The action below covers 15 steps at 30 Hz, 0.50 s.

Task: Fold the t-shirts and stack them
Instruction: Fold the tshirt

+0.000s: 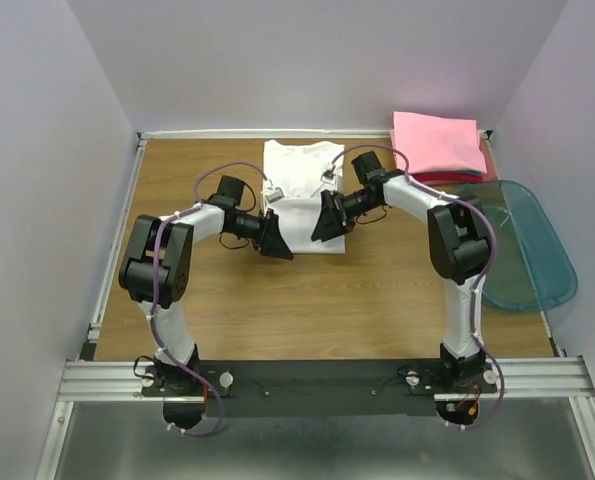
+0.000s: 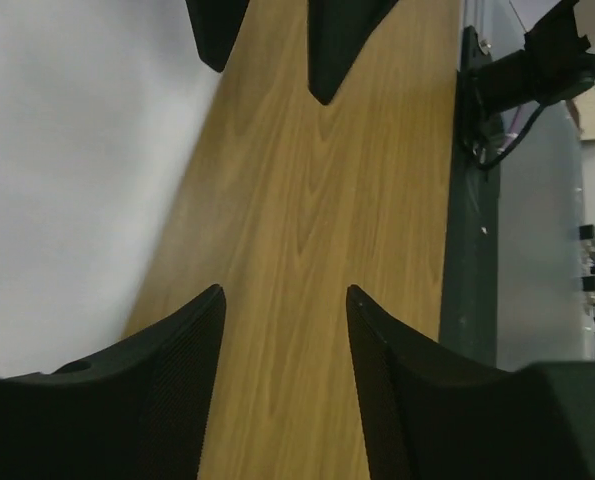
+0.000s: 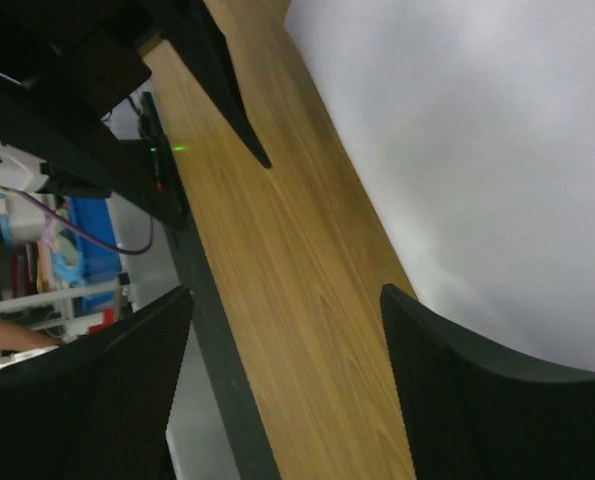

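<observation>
A white t-shirt (image 1: 303,188) lies folded into a narrow strip at the middle back of the wooden table (image 1: 277,300). My left gripper (image 1: 276,240) is open and empty at the shirt's near left corner. My right gripper (image 1: 327,220) is open and empty at the shirt's near right edge. The left wrist view shows white cloth (image 2: 67,170) left of my open fingers (image 2: 167,380), with wood between them. The right wrist view shows white cloth (image 3: 477,150) beside my right finger (image 3: 477,380). A folded pink shirt (image 1: 437,142) lies on a stack at the back right.
A teal plastic tray (image 1: 522,250) sits at the right edge of the table. White walls enclose the back and sides. A black and metal rail (image 1: 317,378) with the arm bases runs along the near edge.
</observation>
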{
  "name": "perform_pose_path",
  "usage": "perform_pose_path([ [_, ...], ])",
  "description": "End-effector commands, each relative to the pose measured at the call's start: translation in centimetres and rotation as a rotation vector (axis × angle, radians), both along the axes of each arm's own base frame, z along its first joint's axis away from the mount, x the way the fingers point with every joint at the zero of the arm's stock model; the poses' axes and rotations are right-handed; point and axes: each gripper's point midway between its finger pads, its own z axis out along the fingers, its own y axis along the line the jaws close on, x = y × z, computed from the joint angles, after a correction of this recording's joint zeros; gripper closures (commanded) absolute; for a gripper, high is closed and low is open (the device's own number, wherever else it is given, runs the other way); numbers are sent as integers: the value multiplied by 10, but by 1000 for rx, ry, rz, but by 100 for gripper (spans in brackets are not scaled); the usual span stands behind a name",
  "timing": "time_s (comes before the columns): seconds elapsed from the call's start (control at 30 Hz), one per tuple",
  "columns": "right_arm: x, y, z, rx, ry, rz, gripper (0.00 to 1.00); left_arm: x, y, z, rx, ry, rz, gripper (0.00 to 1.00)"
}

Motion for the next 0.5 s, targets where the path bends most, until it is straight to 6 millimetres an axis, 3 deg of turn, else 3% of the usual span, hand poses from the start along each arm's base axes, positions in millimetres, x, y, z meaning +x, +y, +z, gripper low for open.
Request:
perform_pose_path([
  [0.0,-12,20,12,103,130,5,10,-3,-8,13,-75,92,23,34],
  [0.03,-11,22,8,106,138,2,5,-1,-10,8,-78,110,29,29],
  [0.13,-13,22,-4,93,179,-9,0,4,-12,0,-67,135,56,28],
  [0.33,-24,20,-31,78,277,-11,0,10,-12,-20,-56,189,81,27],
  [0.47,-33,12,-51,55,304,-11,0,5,-5,-50,-30,243,94,27],
])
